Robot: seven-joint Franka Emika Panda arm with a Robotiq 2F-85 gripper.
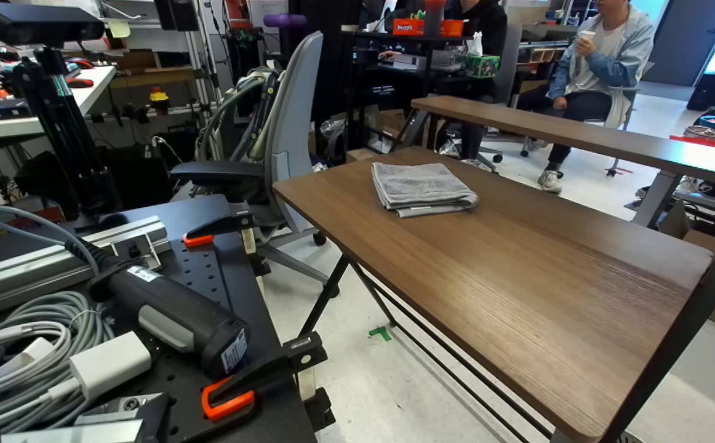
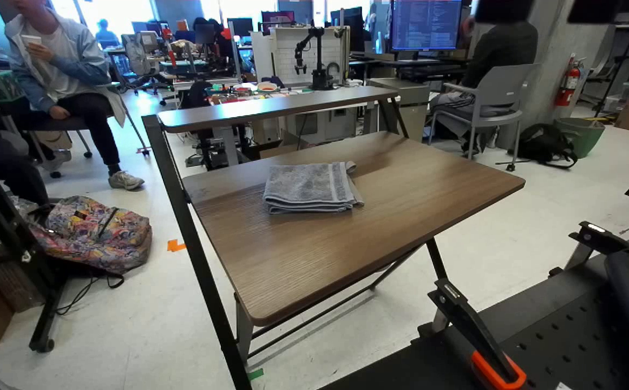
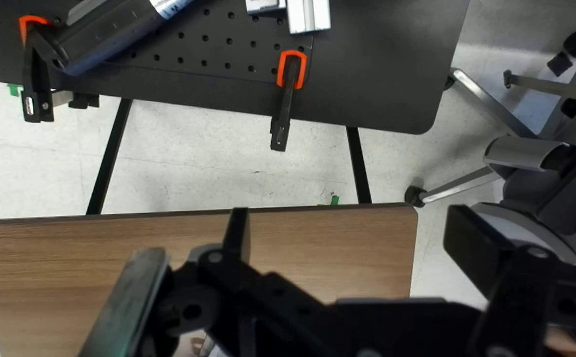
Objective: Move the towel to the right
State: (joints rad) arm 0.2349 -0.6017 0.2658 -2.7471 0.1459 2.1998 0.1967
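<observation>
So the gripper has let go, fingers spread wide, and in the wrist view you're looking through the gap at desk plus a strip of floor past the end. Towel is lying flat on the desk, folded into a tidy stack, nearer the end by the grey chair. It shows up in both exterior views and sits inside the edges all round. A raised shelf runs along the long side behind it. Across a gap from the front of the desk is a black bench, two orange-trimmed clamps on its edge and some black tool lying on top. Further out, a seated person is holding a cup, and in an exterior view there's a patterned backpack on the floor.
</observation>
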